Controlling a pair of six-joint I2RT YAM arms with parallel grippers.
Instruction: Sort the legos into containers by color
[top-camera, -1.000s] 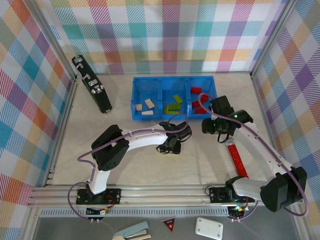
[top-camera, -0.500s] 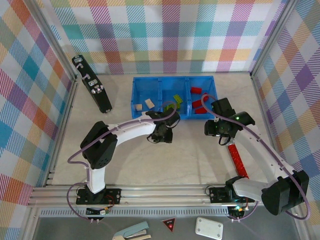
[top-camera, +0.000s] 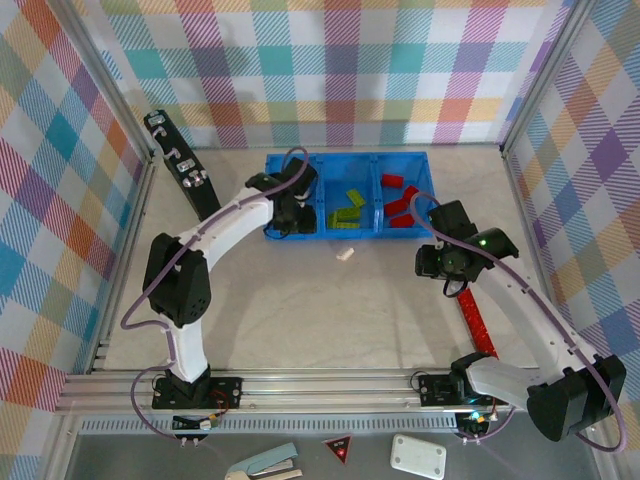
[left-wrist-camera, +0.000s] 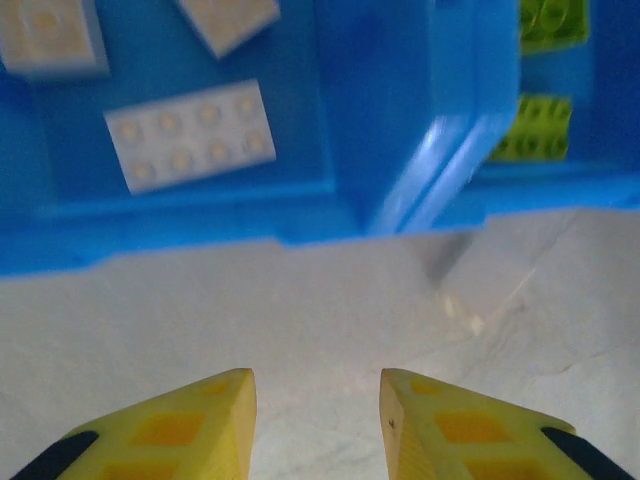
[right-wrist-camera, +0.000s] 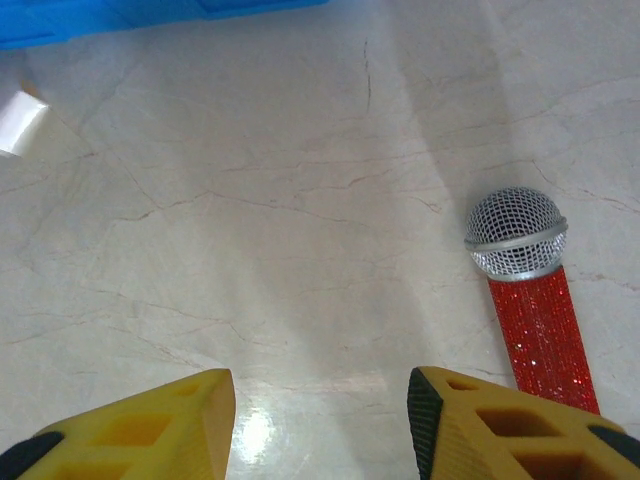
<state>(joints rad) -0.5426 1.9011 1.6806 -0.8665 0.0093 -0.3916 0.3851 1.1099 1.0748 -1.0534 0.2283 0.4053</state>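
Seen from above, the blue tray (top-camera: 345, 163) lies at the far side of the counter (top-camera: 300, 310). Its middle compartment holds about three green bricks (top-camera: 350, 205) and its right one about three red bricks (top-camera: 399, 206); the exact counts are hard to read. One white brick (top-camera: 345, 254) lies alone on the counter, just in front of the tray. The left gripper (top-camera: 292, 222) hangs over the near part of the left compartment; a second ago it was low over the counter in front of the middle one. The right gripper (top-camera: 448, 272) has barely shifted, beside a red microphone (top-camera: 476, 322).

The left wrist view shows three cream bricks (left-wrist-camera: 190, 135) in the left compartment and two green ones (left-wrist-camera: 530, 140) beyond the divider. The left gripper (left-wrist-camera: 318, 400) has its fingers apart, holding nothing.

The right wrist view shows the right gripper (right-wrist-camera: 320, 400) parted and empty too, the microphone (right-wrist-camera: 517, 235) on the counter just ahead, and the white brick (right-wrist-camera: 20, 122) near the tray edge (right-wrist-camera: 150, 15).
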